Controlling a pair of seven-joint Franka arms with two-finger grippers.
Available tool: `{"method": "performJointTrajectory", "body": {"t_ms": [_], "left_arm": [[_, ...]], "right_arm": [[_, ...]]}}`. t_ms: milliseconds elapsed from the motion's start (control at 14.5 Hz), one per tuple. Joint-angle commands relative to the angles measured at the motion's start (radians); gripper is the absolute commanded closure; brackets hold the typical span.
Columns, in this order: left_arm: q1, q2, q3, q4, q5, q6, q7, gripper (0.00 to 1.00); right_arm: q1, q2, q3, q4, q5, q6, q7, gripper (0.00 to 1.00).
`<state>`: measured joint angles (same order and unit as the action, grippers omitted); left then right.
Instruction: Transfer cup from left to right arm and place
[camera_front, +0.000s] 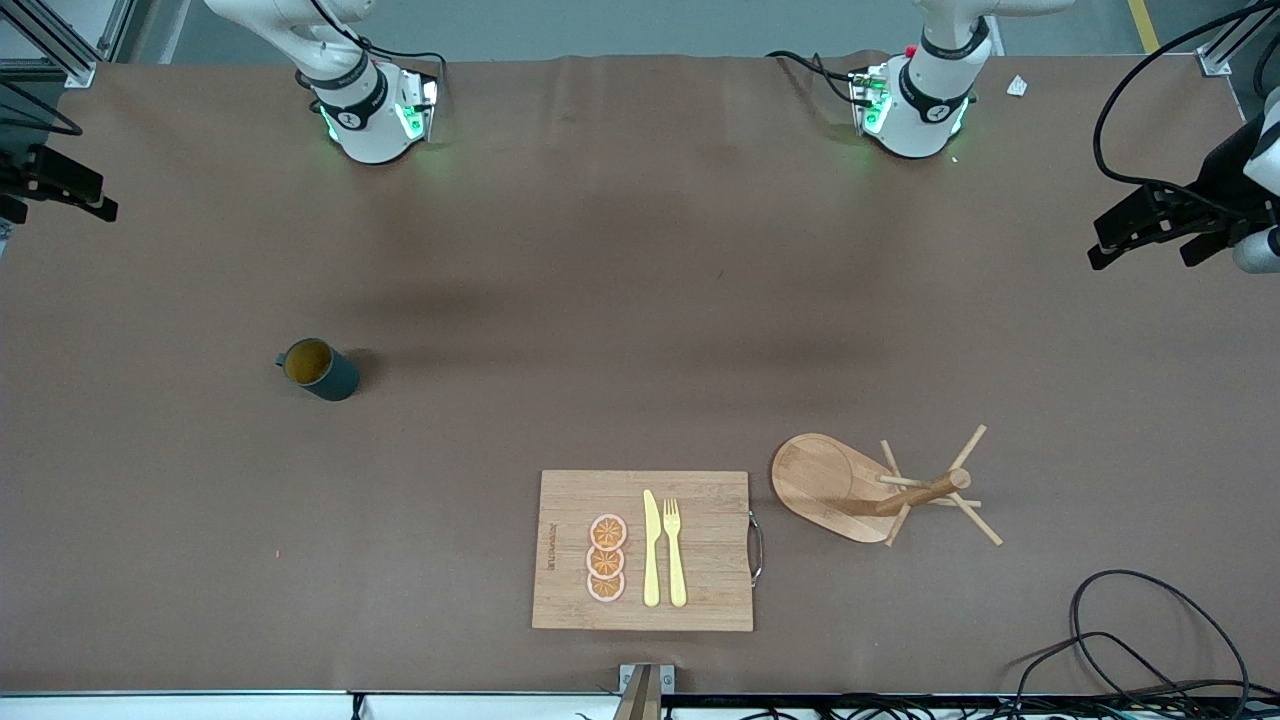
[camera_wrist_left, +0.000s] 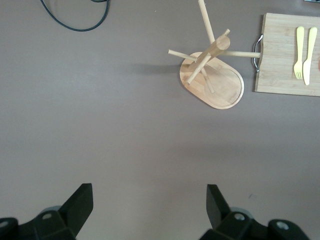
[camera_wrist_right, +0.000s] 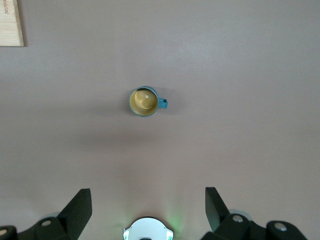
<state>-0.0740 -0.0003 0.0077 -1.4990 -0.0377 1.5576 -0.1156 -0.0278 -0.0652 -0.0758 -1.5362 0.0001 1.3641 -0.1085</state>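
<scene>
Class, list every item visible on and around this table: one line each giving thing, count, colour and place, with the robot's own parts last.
cup: 1, dark teal, amber inside, upright toward the right arm's end.
cutting board: 1, light wood with metal handle, near the front camera.
orange slices: 3, orange, in a row on the board.
knife: 1, yellow, on the board.
fork: 1, yellow, beside the knife.
peg rack: 1, wooden, beside the board, toward the left arm's end.
cables: black, at the table edge.
left gripper: open, over bare table.
right gripper: open, high above the cup.
</scene>
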Motion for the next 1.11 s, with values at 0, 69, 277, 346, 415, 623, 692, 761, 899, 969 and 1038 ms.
{"method": "performJointTrajectory", "body": {"t_ms": [0, 69, 277, 346, 415, 623, 692, 761, 899, 969, 1038], "left_arm": [[0.003, -0.007, -0.006, 0.019, 0.015, 0.009, 0.001, 0.00], [0.003, -0.007, -0.006, 0.022, 0.015, 0.009, 0.001, 0.00], [0.003, -0.006, -0.006, 0.022, 0.010, 0.009, 0.001, 0.00], [0.005, -0.006, -0.006, 0.022, 0.007, 0.009, 0.001, 0.00], [0.005, -0.006, -0.006, 0.022, 0.007, 0.009, 0.001, 0.00], [0.005, -0.003, -0.006, 0.022, 0.009, 0.009, 0.002, 0.00], [0.005, -0.003, -0.006, 0.022, 0.010, 0.009, 0.002, 0.00], [0.006, -0.003, -0.006, 0.022, 0.010, 0.009, 0.004, 0.00], [0.005, -0.003, -0.006, 0.022, 0.012, 0.009, 0.004, 0.00], [0.006, -0.003, -0.006, 0.022, 0.012, 0.009, 0.002, 0.00], [0.005, -0.003, -0.006, 0.022, 0.012, 0.009, 0.002, 0.00]], "right_arm": [[0.006, -0.061, -0.002, -0.039, -0.003, 0.001, 0.006, 0.00], [0.008, -0.061, -0.002, -0.038, -0.003, 0.003, 0.006, 0.00], [0.009, -0.058, -0.001, -0.038, 0.001, 0.010, 0.006, 0.00], [0.011, -0.058, -0.001, -0.038, 0.003, 0.013, 0.006, 0.00], [0.011, -0.058, -0.001, -0.036, 0.006, 0.016, 0.006, 0.00], [0.008, -0.058, -0.002, -0.036, 0.011, 0.026, 0.004, 0.00], [0.008, -0.058, -0.002, -0.036, 0.011, 0.024, 0.004, 0.00], [0.009, -0.058, -0.002, -0.036, 0.011, 0.026, 0.004, 0.00], [0.008, -0.058, -0.002, -0.036, 0.011, 0.029, 0.004, 0.00], [0.009, -0.058, -0.002, -0.036, 0.011, 0.029, 0.004, 0.00], [0.009, -0.058, -0.002, -0.036, 0.011, 0.029, 0.004, 0.00]]}}
